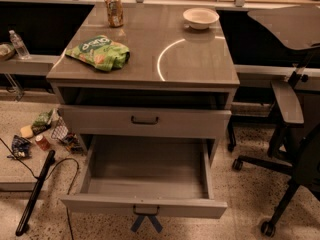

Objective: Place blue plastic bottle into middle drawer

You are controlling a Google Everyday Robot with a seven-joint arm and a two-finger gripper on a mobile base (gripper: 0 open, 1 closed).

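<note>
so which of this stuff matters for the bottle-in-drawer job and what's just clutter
For the job: middle drawer, pulled open; blue plastic bottle and gripper both out of view.
Lying about: soda can, white bowl, green chip bag, small clear bottle far left.

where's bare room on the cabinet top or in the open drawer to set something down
The open middle drawer is bare throughout. On the cabinet top, the right front is free, bordered by the green chip bag at left and the white bowl behind. The soda can sits back left. The gripper is out of view.
</note>
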